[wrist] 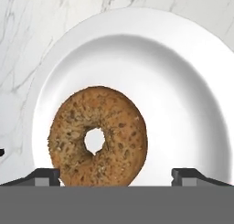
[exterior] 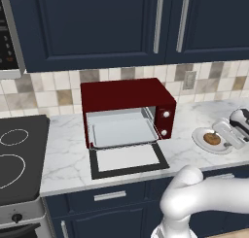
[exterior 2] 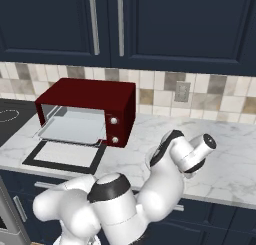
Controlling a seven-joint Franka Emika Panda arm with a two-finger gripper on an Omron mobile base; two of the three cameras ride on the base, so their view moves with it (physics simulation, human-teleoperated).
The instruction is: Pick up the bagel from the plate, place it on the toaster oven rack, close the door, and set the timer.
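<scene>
Marble counter (exterior: 73, 154) runs wide w/ bare room left of the toaster oven (exterior: 127, 110) and between oven & plate. Oven is dark red, door (exterior: 127, 160) folded down flat on counter, its front edge near the counter lip; rack (exterior: 124, 131) juts partway out of the cavity. Stove at far left cut off by frame edge. In right base view the arm's own elbow hides the plate area. Plate (exterior: 203, 141) sits right of oven, near front edge, partly covered by gripper (exterior: 232, 130). Bagel (wrist: 98, 136) lies flat on plate (wrist: 183, 90), off-centre. Jaws spread wide, released, fingertips (wrist: 43, 176) flanking bagel; contact can't tell.
</scene>
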